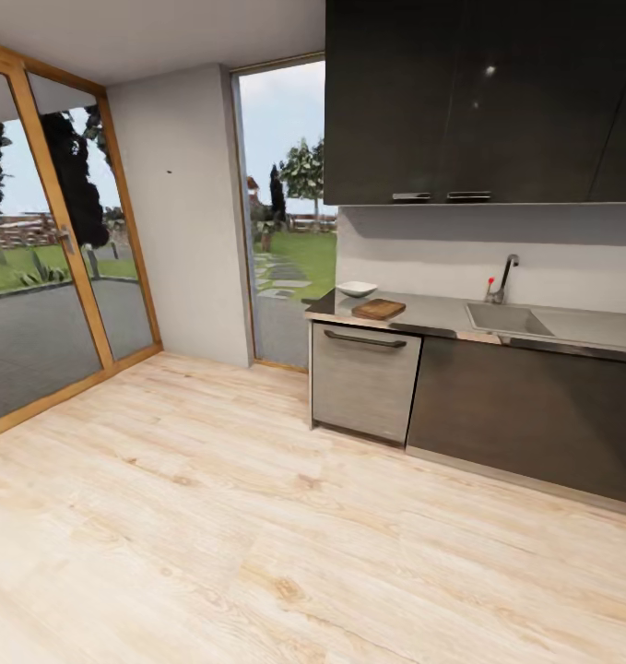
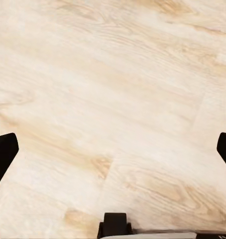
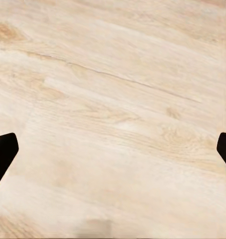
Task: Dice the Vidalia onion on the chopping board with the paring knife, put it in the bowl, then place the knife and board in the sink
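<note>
From across a pale wood-plank floor (image 1: 257, 516), the head view shows the kitchen's dark-grey countertop (image 1: 437, 316) with a white bowl (image 1: 357, 289) just behind a brown chopping board (image 1: 379, 309) at its near end, and the steel sink (image 1: 506, 319) with its chrome tap (image 1: 503, 277) further along; the onion and knife are too small to make out. Each wrist view looks straight down at floorboards, with the left gripper (image 2: 113, 149) and right gripper (image 3: 113, 152) both spread wide and empty. The likely risk is the base driving in too close or askew and bumping the silver dishwasher front (image 1: 363, 378), leaving the sink out of reach.
</note>
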Available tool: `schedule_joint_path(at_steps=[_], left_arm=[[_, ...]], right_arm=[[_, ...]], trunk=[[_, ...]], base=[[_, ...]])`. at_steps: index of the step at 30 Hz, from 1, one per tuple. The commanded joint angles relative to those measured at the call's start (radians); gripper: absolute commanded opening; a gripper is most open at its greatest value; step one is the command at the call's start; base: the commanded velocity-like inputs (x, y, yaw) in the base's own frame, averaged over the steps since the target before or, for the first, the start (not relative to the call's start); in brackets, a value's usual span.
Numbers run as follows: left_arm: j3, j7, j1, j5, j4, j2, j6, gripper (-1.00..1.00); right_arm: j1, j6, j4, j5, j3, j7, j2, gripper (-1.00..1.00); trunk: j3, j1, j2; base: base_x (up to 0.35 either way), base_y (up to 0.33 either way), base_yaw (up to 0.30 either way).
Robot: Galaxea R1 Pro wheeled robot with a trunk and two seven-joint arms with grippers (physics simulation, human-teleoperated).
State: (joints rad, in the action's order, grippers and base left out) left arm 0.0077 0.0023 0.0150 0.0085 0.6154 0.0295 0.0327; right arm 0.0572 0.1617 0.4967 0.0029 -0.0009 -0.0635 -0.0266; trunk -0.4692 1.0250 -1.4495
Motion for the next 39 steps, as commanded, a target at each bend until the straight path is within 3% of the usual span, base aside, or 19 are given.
schedule_joint_path(at_steps=[1,8,11,18,39], left_arm=[[0.001,0.000,0.000,0.004,-0.005,0.006,0.035,1.00],[0.003,0.001,0.000,0.009,-0.118,0.011,0.273,1.00],[0.003,0.001,0.000,0.009,-0.144,0.011,0.312,1.00],[0.003,0.001,0.000,0.008,-0.160,0.011,0.336,1.00],[0.003,0.001,0.000,0.008,-0.163,0.016,0.339,1.00]], right_arm=[[0.000,0.005,0.021,0.000,0.000,-0.004,0.001,1.00],[0.000,0.035,0.047,0.000,0.002,-0.005,0.002,1.00],[0.000,0.076,0.047,0.001,0.003,-0.005,0.002,1.00],[0.000,0.148,0.045,0.000,0.004,-0.005,0.005,1.00],[0.000,0.159,0.027,-0.001,0.005,-0.006,0.003,1.00]], trunk=[[-0.001,0.000,0.000],[-0.001,0.000,0.000],[-0.001,0.000,0.000],[-0.001,0.000,0.000],[0.006,0.000,0.000]], base=[[0.000,0.000,0.000],[0.000,0.000,0.000],[0.000,0.000,0.000],[0.092,-0.043,0.000],[0.306,0.036,-0.049]])
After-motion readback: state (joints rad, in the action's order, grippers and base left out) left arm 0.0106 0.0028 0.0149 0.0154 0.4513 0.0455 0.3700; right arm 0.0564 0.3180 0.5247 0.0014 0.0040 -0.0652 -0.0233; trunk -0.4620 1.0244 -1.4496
